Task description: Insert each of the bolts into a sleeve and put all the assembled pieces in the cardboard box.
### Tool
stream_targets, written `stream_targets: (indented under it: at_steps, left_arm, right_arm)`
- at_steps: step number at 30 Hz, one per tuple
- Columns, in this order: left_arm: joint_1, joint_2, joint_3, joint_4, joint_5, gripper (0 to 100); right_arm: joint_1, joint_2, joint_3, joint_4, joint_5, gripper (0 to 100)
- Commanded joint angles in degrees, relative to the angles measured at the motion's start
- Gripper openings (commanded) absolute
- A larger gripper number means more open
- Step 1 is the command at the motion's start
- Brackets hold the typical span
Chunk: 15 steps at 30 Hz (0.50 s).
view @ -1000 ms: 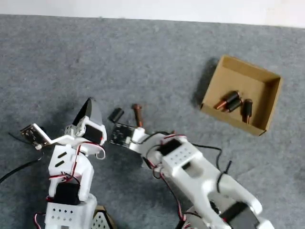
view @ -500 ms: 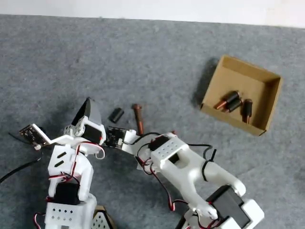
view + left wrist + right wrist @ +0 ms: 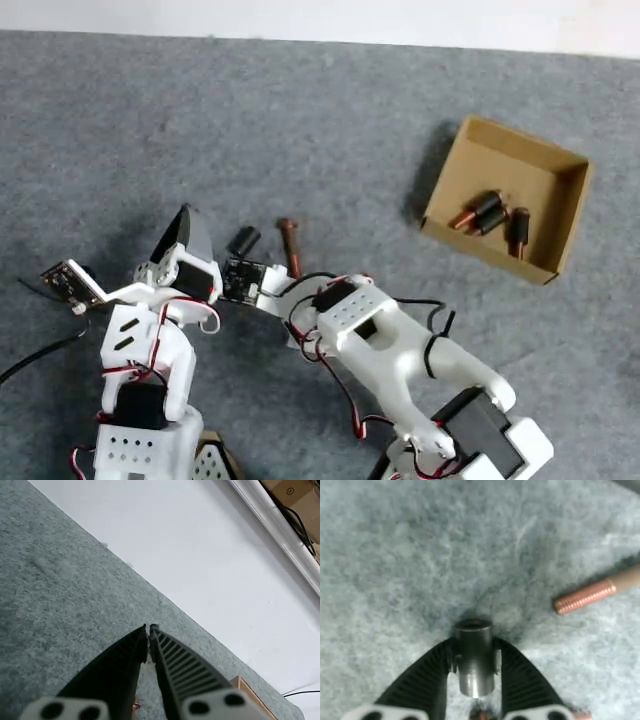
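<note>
Right wrist view: the right gripper [image 3: 474, 649] has its jaws pressed against both sides of a dark sleeve [image 3: 474, 662] on the grey mat [image 3: 395, 555] — the copper bolt [image 3: 595, 594] lies near, not touching it. The left gripper [image 3: 149, 630] is closed on nothing, raised off the mat — the cardboard box [image 3: 482, 245] sits well apart, with assembled pieces [image 3: 488, 211] inside

The left arm [image 3: 150, 345] and right arm [image 3: 400, 365] are wearing white plastic shells [image 3: 375, 325] over black servo blocks [image 3: 140, 405], with thin red, black and white cables [image 3: 347, 405] looping between joints. The left tool [image 3: 149, 628] and right tool [image 3: 473, 650] are showing black ribbed fingers [image 3: 180, 665] on white, screw-holed bases.
</note>
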Motion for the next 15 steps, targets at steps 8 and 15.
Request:
stream_targets:
  at_steps: [8,15]
  left_arm:
    - [-0.66,-0.92,1.36,-0.18,-0.35,3]
    - [-0.57,-0.92,1.36,-0.18,-0.35,3]
  right_arm:
    - [6.99,-13.23,0.57,-1.45,-5.54,0.5]
    - [11.12,-30.29,12.09,-7.43,-7.91,0.5]
